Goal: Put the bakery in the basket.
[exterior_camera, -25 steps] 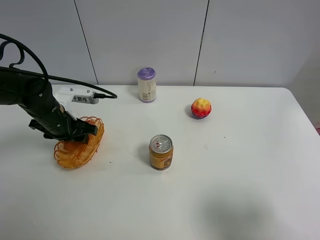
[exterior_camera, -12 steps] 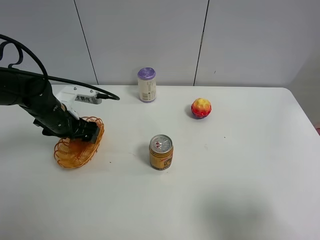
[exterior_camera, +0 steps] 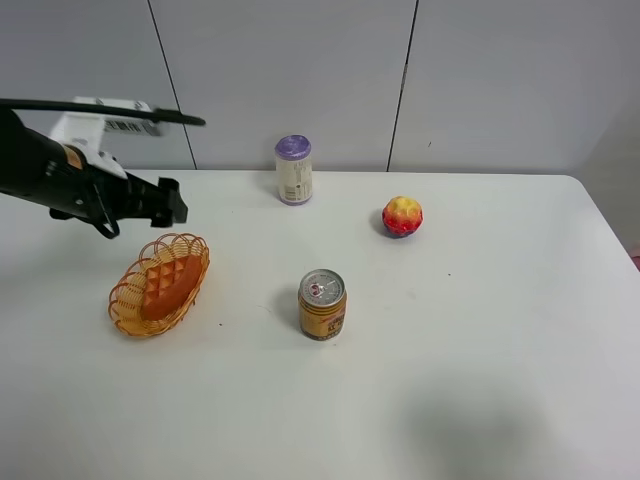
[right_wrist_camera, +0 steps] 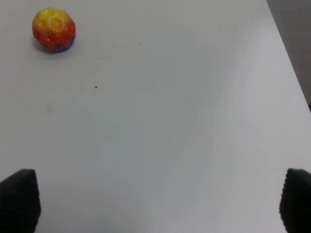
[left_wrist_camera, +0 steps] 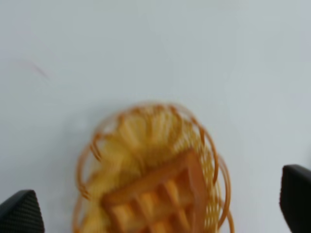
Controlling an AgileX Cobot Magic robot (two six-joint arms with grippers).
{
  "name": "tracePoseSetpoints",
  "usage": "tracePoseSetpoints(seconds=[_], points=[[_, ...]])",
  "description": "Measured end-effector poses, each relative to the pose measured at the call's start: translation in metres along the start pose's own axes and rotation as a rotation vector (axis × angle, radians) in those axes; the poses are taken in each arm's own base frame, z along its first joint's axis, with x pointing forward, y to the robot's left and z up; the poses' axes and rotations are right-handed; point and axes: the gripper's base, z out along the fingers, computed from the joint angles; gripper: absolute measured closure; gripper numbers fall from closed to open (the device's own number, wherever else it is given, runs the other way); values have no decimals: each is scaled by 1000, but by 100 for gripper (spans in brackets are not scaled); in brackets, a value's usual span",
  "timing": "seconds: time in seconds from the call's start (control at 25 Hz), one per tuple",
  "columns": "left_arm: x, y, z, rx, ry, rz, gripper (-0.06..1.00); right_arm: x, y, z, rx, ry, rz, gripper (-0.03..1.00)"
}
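A white table [exterior_camera: 480, 330] fills most of the high view, its far edge meeting a pale grey panelled wall [exterior_camera: 500, 80] split by dark vertical seams. The tabletop is bare apart from a few small items and a couple of tiny dark specks.

At the left of the frame sits the orange basket [exterior_camera: 125, 300], an oval of woven loops with a scalloped rim, resting flat on the table. The waffle slice [exterior_camera: 168, 284] lies inside it, flat on the basket floor, its grid of square dents facing up. The left wrist view, somewhat blurred, shows the same basket [left_wrist_camera: 214, 155] with the waffle slice [left_wrist_camera: 155, 199] in it, free of any contact.

Near the centre of the frame stands an upright drink can [exterior_camera: 322, 304] with a silver top. At the back edge, centre, stands a small cylindrical tub with a purple lid [exterior_camera: 293, 169]. Right of that, apart from everything else, sits a red-and-yellow cupcake [exterior_camera: 402, 216], also seen in the right wrist view [right_wrist_camera: 53, 29].

The left gripper [exterior_camera: 165, 203] hangs in the air at upper left, above and behind the basket, touching nothing; its jaws stand wide apart and empty. The right gripper [right_wrist_camera: 155, 201] shows only two dark fingertips at the frame corners, far apart, with nothing between them.
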Motion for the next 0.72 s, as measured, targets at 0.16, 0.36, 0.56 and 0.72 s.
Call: tracePoseSetpoints(seconds=[0.16,0.36,0.56,0.72], points=[[-8,21,-68,-54,-109,-48,-4,0,0,0,0,0,0,-2],[12,41,-159,-175,-211,-71,-4,0,0,0,0,0,0,-2],[65,38,-241,-255,-296,-107,-4,0,0,0,0,0,0,-2],[116,27,-287,-264,-386,-117,-4,0,0,0,0,0,0,-2]])
